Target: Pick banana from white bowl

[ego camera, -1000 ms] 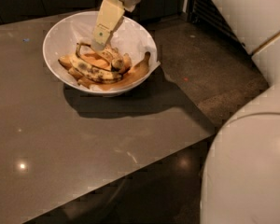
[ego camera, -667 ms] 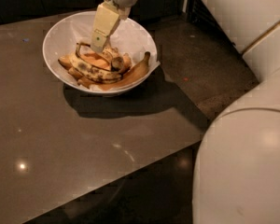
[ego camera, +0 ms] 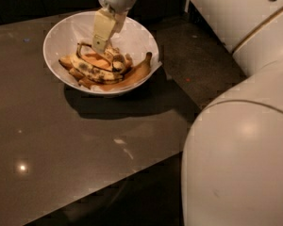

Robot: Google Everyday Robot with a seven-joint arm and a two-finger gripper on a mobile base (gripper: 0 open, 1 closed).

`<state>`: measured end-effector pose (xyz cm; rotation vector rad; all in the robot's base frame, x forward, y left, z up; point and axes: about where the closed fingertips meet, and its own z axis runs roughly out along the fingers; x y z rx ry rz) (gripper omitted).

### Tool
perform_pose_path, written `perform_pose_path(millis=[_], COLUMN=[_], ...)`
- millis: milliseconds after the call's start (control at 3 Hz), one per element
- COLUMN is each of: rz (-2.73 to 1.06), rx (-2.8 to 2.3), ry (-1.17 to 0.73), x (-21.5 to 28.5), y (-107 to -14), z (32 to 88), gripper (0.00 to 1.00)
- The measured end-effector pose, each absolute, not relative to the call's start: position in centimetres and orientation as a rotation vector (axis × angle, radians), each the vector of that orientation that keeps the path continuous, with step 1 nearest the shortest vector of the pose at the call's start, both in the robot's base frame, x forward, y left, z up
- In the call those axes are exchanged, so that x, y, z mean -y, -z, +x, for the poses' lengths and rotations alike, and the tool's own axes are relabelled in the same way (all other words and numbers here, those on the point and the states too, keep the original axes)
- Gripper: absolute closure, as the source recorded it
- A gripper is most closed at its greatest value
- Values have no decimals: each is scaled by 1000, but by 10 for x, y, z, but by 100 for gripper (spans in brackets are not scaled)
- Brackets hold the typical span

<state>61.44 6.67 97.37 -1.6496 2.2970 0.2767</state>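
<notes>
The white bowl [ego camera: 56, 41] stands at the far right part of a dark table and holds several bananas. The banana [ego camera: 95, 70], dull yellow and mottled brown, lies across the middle of the pile. A cleaner yellow-orange banana [ego camera: 132, 74] lies along the bowl's near right side, dark tip up. My gripper [ego camera: 100, 46] comes down from the top edge into the bowl, and its cream tip sits on or just above the back of the pile, over the mottled banana. Whether it holds anything is hidden.
The dark glossy table [ego camera: 85, 145] has its front edge running diagonally from lower left to mid right. My large white arm links [ego camera: 240, 140] fill the right side, over the table's right edge. Dark floor [ego camera: 198, 69] lies to the right of the bowl.
My gripper has shifted slightly left over the bowl and stays at the pile. My big arm link at the right has swung further into view. The bananas have not moved.
</notes>
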Motion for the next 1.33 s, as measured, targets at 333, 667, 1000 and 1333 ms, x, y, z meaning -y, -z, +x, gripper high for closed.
perform_pose_path(millis=[333,667,1000,1333], rz=[-1652,-1649,-1651,-1647], rx=[-2306,-2313,-2317,-2328], ry=[-284,-290,-292,-297], x=[-67,-67,-67,-66], y=[-969,-966,-964,-960], z=[618,621,625,629], gripper=[42,45,51,53])
